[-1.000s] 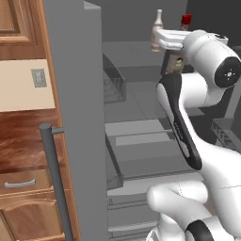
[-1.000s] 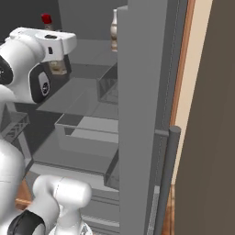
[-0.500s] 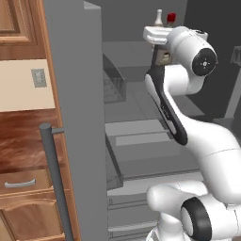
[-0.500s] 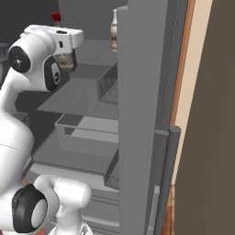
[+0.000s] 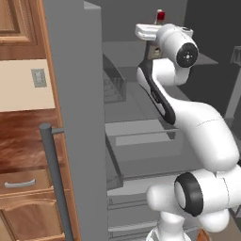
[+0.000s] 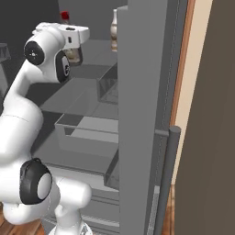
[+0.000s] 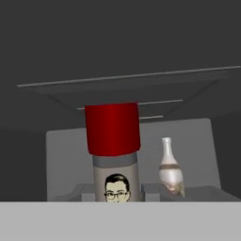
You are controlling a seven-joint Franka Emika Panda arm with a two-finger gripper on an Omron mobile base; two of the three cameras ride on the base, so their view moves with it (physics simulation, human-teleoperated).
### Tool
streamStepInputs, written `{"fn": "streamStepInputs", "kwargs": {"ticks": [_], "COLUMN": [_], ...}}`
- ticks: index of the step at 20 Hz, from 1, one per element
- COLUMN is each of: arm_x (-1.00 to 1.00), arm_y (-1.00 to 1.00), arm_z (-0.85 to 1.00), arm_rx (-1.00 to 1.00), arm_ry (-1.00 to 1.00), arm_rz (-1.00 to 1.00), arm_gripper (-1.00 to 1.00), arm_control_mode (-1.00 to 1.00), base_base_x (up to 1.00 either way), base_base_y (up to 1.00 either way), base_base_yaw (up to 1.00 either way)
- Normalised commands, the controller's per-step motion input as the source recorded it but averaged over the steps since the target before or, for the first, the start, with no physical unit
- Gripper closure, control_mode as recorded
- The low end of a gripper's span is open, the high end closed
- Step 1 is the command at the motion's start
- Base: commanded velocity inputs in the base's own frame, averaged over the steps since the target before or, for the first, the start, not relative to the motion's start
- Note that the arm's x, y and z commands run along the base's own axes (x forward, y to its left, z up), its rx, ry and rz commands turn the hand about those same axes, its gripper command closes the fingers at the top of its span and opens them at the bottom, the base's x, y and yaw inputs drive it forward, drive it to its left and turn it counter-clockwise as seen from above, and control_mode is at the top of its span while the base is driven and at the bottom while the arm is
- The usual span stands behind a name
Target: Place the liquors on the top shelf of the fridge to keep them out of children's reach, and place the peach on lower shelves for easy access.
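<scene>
Bottle placement is the step in hand: the gripper (image 7: 115, 194) pinches the red-capped liquor bottle (image 7: 113, 150) by its body, jaws pressed in on either side of the label, and carries it upright at the height of the top shelf (image 6: 94, 48) of the open fridge (image 5: 77, 108). In the hand view the cream-white bottle (image 7: 170, 165) stands upright on that shelf, beyond the held bottle and to its right in that view; in the right base view the same bottle (image 6: 114, 36) stands near the shelf's door-side edge.

Judging by this, one liquor is already shelved and the second is on its way in. The next move calls for reaching the held bottle further over the top shelf, clear of the cream-white bottle, lowering it until its base rests flat, then opening the jaws and backing straight out. Tipping the shelved bottle is the risk.

Count: two liquor bottles, one held and one shelved. Clear bins sit below the top shelf. I cannot make out a peach.
</scene>
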Motion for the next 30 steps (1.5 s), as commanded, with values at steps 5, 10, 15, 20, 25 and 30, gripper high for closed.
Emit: {"fn": "streamStepInputs", "kwargs": {"ticks": [5, 10, 15, 20, 25, 30], "arm_x": [0.67, 0.68, 0.68, 0.68, 0.64, 0.54], "arm_y": [0.04, 0.05, 0.02, 0.04, 0.08, 0.06], "arm_z": [0.0, 0.0, 0.0, 0.0, 0.0, 0.0], "arm_rx": [0.0, 0.0, 0.0, 0.0, 0.0, 0.0], "arm_ry": [0.0, 0.0, 0.0, 0.0, 0.0, 0.0], "arm_rz": [0.0, 0.0, 0.0, 0.0, 0.0, 0.0], "arm_gripper": [1.0, 1.0, 1.0, 1.0, 1.0, 1.0], "arm_control_mode": [-1.0, -1.0, -1.0, -1.0, -1.0, -1.0], "base_base_x": [0.0, 0.0, 0.0, 0.0, 0.0, 0.0], "base_base_y": [0.0, 0.0, 0.0, 0.0, 0.0, 0.0], "base_base_yaw": [0.0, 0.0, 0.0, 0.0, 0.0, 0.0]}}
